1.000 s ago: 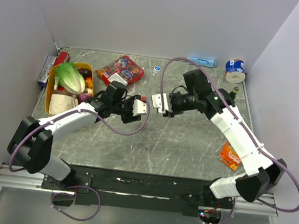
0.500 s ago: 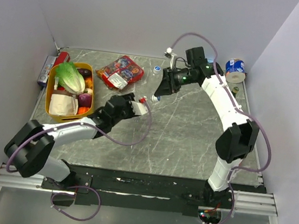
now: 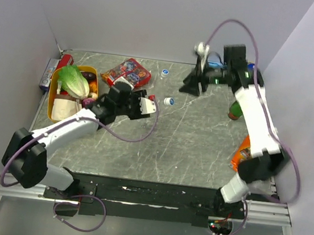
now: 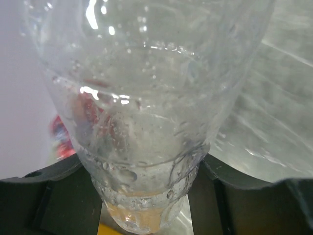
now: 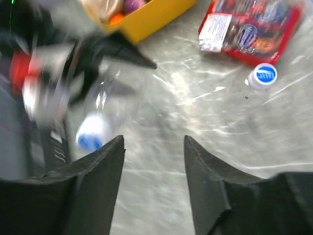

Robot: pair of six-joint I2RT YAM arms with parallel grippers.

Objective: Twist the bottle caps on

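My left gripper (image 3: pixel 146 106) is shut on a small clear bottle (image 4: pixel 146 112), which fills the left wrist view between the dark jaws. The bottle points right, with a blue cap (image 3: pixel 168 101) on its neck end. The right wrist view shows that cap (image 5: pixel 92 135) blurred. My right gripper (image 3: pixel 190 87) is open and empty, raised at the back right, apart from the bottle; it also shows in its own view (image 5: pixel 153 147). A second blue cap (image 3: pixel 165 72) sits near the back, also visible in the right wrist view (image 5: pixel 266 75); whether it is on a bottle is unclear.
A yellow basket (image 3: pixel 51 94) of vegetables stands at the left. A red packet (image 3: pixel 128 72) lies behind the left gripper. A green glass bottle (image 3: pixel 235 110) stands by the right arm, and an orange packet (image 3: pixel 241 155) lies at the right. A blue-and-white tin (image 3: pixel 250 66) shows behind the arm.
My right gripper has let go of the cap end and swung up and back to the right. The cap now stays on the bottle in my left gripper.
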